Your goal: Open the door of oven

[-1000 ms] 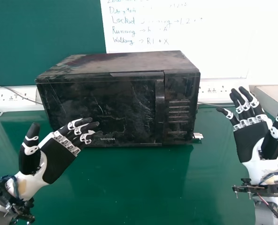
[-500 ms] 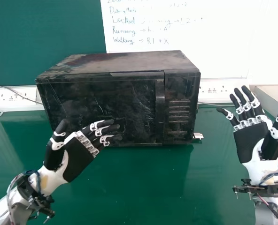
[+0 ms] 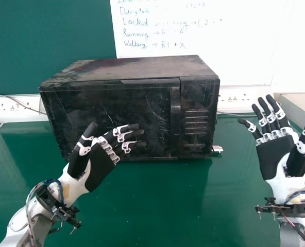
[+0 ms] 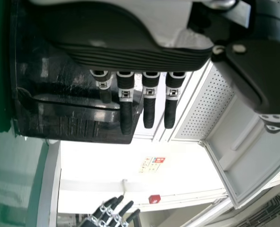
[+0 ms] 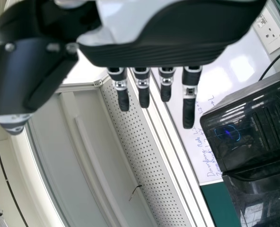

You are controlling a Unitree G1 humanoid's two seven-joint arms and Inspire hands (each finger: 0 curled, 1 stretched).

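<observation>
A black oven (image 3: 111, 110) stands on the green table with its door closed; the upright door handle (image 3: 175, 118) is right of the door's middle. My left hand (image 3: 102, 163) is open before the lower part of the door, its fingers pointing toward the handle and short of it. In the left wrist view the left hand (image 4: 126, 56) has straight fingers, with the oven (image 4: 50, 75) beyond them. My right hand (image 3: 274, 154) is open, fingers up, to the right of the oven. The right wrist view shows the right hand (image 5: 149, 52) and the oven (image 5: 253, 142).
Wall sockets (image 3: 16, 107) run behind the table (image 3: 142, 206) on both sides of the oven. A whiteboard (image 3: 193, 36) with writing hangs behind it. A pale box-like object (image 3: 301, 108) sits at the back right.
My left hand has moved right and slightly up across the front of the oven, toward the handle. The right hand has stayed nearly still, and the door has not moved.
</observation>
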